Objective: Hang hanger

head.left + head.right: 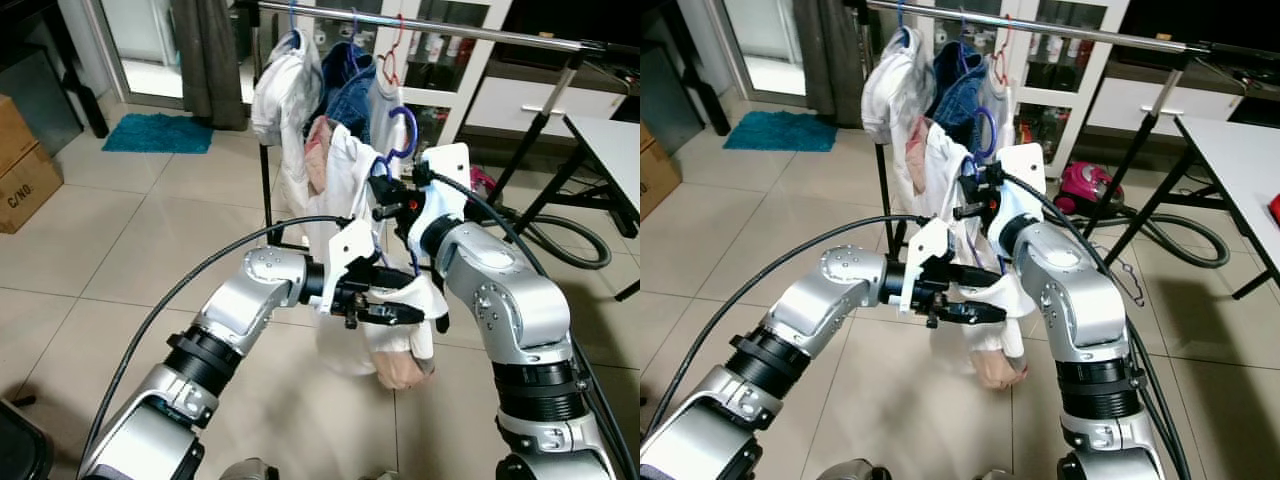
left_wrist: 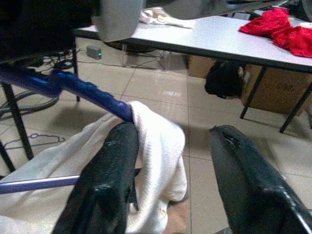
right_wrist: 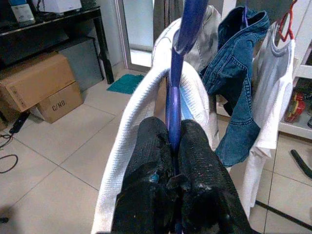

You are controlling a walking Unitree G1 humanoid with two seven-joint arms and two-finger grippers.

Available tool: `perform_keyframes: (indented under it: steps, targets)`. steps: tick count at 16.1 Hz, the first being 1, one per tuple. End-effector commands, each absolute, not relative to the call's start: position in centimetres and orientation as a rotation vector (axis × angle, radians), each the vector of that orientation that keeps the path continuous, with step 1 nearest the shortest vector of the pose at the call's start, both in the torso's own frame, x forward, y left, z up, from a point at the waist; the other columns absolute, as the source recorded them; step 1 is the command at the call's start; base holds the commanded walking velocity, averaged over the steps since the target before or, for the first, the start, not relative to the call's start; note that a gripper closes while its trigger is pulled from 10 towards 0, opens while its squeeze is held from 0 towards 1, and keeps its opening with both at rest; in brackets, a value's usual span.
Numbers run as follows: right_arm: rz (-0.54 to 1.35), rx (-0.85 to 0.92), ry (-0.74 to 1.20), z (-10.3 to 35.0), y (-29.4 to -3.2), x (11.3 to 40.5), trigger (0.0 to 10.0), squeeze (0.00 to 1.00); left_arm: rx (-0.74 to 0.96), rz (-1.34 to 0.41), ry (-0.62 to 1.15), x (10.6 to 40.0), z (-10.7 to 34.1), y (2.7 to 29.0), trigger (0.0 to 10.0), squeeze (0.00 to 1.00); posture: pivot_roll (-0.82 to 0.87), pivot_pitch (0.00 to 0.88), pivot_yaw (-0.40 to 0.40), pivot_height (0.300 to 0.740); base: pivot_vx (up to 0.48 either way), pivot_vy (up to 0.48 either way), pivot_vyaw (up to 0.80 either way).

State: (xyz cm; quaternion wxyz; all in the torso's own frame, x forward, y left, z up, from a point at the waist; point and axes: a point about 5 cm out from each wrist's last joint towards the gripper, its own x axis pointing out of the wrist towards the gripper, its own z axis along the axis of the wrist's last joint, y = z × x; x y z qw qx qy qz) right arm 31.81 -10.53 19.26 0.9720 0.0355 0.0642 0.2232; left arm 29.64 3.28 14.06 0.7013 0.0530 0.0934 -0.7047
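Hanger held below rail.
Right gripper (image 3: 170, 146), raised, jaws clenched on upright blue hanger (image 3: 174, 83), hook upward; left gripper (image 2: 170, 161) released beside white garment (image 2: 156, 141).

Tile floor (image 1: 120, 250) – teal mat (image 1: 157, 132), 2 boxes (image 1: 22, 160).

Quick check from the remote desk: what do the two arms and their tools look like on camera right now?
Both arms are silver metal with rounded joint housings and ribbed black bands near the elbows. The left arm and right arm each end in a white plate at the wrist, with a black cable looping back from it. The left tool and right tool each have two long black fingers with textured pads.
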Motion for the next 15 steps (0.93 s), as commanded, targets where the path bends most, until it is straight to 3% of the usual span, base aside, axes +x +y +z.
perform_keyframes:
  steps: [1,4,15]
  targets:
    - [0.464,0.064,0.091,20.34,-10.26,31.80,10.0,0.00,0.146,-1.599,0.210,29.52,14.11,2.83,0.0,0.00,-0.02,0.000,-0.029,0.740,0.000,0.000,0.00]
    - [0.467,0.066,0.088,20.40,-10.10,31.84,10.0,0.00,0.214,-1.531,0.241,30.20,13.22,3.15,0.0,0.00,-0.02,0.000,-0.029,0.740,0.000,0.000,0.00]
    - [0.461,0.072,0.092,20.28,-10.11,32.01,10.0,0.00,0.212,-1.504,0.150,30.27,13.64,2.78,0.0,0.00,-0.01,0.000,-0.038,0.740,0.000,0.000,0.00]
